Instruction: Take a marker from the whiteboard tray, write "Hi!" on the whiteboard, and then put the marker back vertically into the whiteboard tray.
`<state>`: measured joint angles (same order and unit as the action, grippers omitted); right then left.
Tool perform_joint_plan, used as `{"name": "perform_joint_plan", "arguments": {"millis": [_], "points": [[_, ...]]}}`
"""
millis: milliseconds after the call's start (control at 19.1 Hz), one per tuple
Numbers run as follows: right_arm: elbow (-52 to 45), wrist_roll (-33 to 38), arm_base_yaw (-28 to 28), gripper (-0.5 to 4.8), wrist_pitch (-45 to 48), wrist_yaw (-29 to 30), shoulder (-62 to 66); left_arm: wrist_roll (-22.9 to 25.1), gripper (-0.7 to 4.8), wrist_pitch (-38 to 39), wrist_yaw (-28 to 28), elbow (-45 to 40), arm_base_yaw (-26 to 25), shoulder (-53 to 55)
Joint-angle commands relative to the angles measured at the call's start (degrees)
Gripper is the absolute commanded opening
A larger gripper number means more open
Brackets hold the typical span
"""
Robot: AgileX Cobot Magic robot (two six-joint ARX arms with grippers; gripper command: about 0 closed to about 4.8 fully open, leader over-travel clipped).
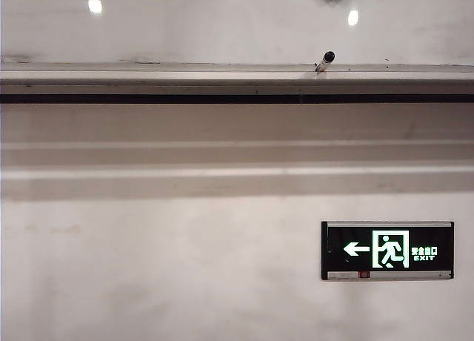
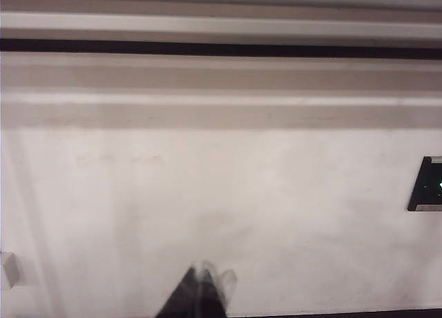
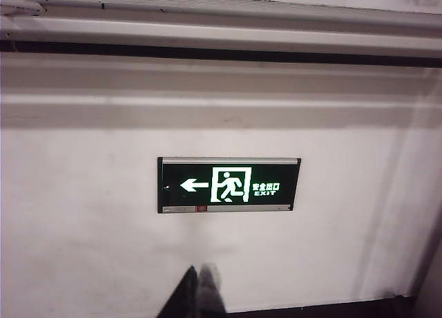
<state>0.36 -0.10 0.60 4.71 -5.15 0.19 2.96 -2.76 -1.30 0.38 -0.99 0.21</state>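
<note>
Dull white wall (image 1: 185, 282) fills most of the exterior view, exit sign (image 1: 386, 250) low on the right. Whiteboard (image 1: 222, 22) sits above, glossy with light spots. Whiteboard tray (image 1: 148, 78) runs below it; marker (image 1: 325, 61) stands tilted in the tray, right of middle, black cap up. Left hand (image 2: 202, 290) fingers together, closed, empty, facing the wall. Right hand (image 3: 197, 290) closed, empty, below the exit sign.

- The left gripper (image 2: 200, 290) shows only as blurred dark fingers (image 2: 186, 297), cut off by the picture's edge.
- The black-and-green exit sign (image 2: 428, 184) is cropped there (only its end shows).
- The right gripper (image 3: 197, 294) is likewise blurred and cropped.
</note>
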Motion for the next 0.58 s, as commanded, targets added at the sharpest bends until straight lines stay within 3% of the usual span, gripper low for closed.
{"name": "perform_joint_plan", "arguments": {"millis": [52,471,575], "points": [[0.13,0.09,-0.04,-0.05,0.63,-0.26,-0.09,0.0,-0.06,-0.72,0.22,0.02,0.0,-0.07],[1.81,0.17,0.13,-0.05,0.33,-0.24,-0.09,-0.07,-0.06,-0.7,0.22,0.59,0.0,-0.04],[4.61,0.37,0.24,-0.05,-1.29,-0.26,-0.09,-2.71,-0.06,0.09,1.22,2.25,0.0,-0.04]]}}
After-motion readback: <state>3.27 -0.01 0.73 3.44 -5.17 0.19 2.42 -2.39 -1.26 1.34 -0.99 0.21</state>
